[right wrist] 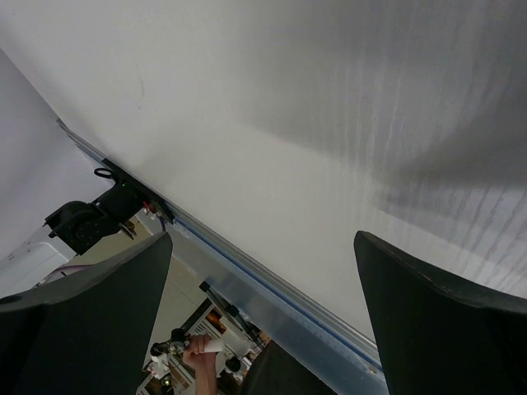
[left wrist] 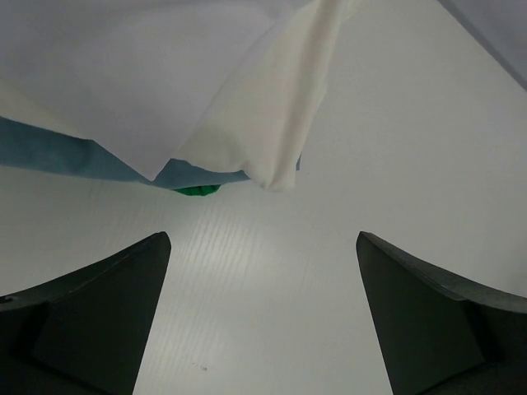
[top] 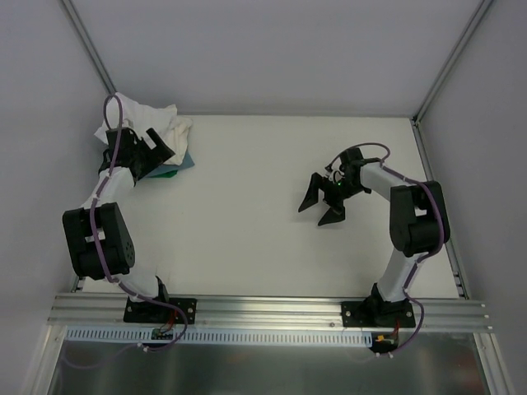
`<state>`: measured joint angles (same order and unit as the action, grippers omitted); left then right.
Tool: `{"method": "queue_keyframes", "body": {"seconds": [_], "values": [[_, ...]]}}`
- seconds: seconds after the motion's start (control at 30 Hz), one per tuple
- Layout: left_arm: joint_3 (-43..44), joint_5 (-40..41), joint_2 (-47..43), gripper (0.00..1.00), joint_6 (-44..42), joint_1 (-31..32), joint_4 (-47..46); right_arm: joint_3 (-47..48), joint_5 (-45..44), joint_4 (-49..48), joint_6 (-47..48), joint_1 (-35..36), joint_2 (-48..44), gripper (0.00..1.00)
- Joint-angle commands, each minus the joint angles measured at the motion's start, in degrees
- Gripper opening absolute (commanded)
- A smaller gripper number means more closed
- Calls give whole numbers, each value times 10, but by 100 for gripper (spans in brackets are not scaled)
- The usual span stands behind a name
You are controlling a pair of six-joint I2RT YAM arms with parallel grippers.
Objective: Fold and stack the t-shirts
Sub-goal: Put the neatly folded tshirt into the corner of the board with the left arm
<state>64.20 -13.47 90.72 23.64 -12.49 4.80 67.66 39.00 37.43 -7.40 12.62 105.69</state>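
Appearing limp and light, the t-shirts [top: 146, 122] should be pinched at a loose edge; left gripper [left wrist: 263, 240] and right gripper [right wrist: 263, 239] gape empty.

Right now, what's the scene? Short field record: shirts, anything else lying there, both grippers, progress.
t-shirts: white, crumpled in one heap at the far left corner of the table; others folded flat beneath
teal-blue item: flat, partly under the heap, near edge showing
left gripper: open, empty, just short of the heap's near edge, no cloth between the fingers
right gripper: open, empty, over bare table right of centre, far from the cloth
stack: started
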Motion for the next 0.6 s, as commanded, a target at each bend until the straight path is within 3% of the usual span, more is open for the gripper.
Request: {"method": "queue_keyframes", "body": {"seconds": [0.0, 0.17, 0.43, 0.57], "values": [[-43, -16, -24, 99, 81, -5, -108, -9, 23, -1, 14, -19, -39, 99], [-94, 1, -37, 97, 127, -7, -197, -11, 29, 23, 41, -43, -44, 100], [-138, 29, -77, 96, 165, -28, -261, -12, 49, 24, 38, -54, -30, 99], [-129, 21, -89, 94, 143, -39, -253, -7, 49, 26, 37, -56, -26, 99]]}}
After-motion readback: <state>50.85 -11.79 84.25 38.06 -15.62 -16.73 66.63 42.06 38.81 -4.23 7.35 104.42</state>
